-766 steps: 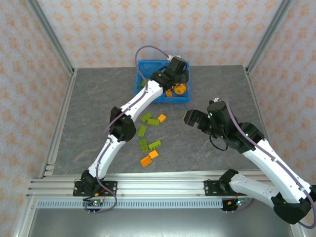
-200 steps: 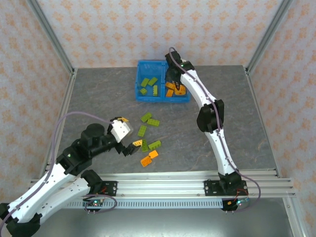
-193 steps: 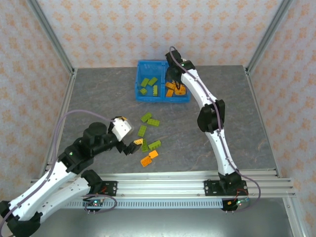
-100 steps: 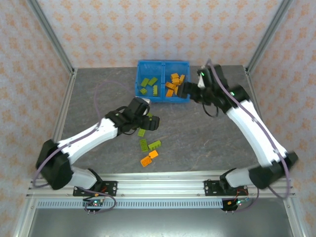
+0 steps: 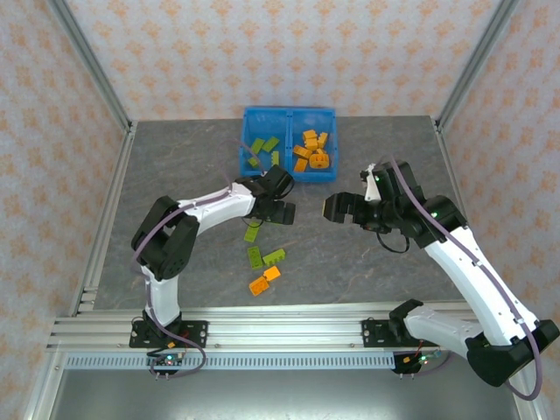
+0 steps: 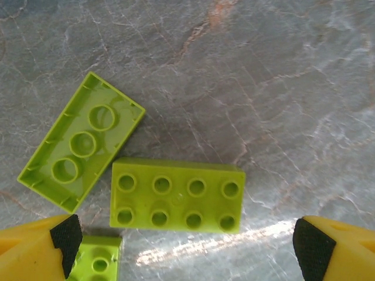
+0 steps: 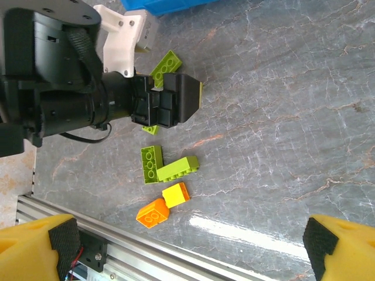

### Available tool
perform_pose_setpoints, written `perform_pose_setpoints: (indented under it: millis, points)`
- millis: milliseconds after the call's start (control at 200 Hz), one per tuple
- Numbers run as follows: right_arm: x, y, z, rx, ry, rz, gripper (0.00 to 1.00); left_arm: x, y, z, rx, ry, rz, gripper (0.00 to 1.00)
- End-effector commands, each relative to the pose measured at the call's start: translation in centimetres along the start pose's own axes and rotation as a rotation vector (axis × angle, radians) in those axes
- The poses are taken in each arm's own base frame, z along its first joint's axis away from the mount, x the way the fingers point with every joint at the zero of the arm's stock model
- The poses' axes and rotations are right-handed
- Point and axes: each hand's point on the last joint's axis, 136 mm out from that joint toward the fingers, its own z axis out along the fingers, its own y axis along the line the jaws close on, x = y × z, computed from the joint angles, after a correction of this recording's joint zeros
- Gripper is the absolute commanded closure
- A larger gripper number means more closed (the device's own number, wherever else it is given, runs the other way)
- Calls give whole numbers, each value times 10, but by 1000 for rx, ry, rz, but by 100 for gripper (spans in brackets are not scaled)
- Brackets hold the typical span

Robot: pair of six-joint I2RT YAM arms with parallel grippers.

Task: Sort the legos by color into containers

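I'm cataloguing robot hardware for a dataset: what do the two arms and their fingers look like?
The left arm and right arm have white link shells, black joints and black bases. A lilac cable loops along each. Seen from the wrist cameras, the fingers are yellow with black pads.

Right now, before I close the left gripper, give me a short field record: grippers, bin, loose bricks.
left gripper: open, empty, over a green eight-stud brick lying studs up
right gripper: open, empty, above the table
bin: sorted green bricks left, sorted orange bricks right
loose on table: several loose green bricks, two loose orange bricks
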Motion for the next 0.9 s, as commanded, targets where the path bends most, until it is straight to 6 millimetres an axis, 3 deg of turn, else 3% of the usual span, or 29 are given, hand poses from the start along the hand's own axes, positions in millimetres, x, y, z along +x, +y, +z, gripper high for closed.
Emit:
perform_pose_setpoints:
  millis: [0,325,586,751,896]
  points:
    - [-2,-1,-5,12,-24,7,1,-1,13,5,-69,13,3,4]
    - [-7,-10,2,65,-36,31,1,19,0,31,-7,74,9,24]
    - [-6,-7,1,47,-25,45,1,15,2,39,-35,73,51,21]
    - [11,-7,5,31,56,46,1,8,-1,36,-31,57,64,31]
    - [20,-2,5,-3,102,60,1,-8,-8,19,1,-4,57,42]
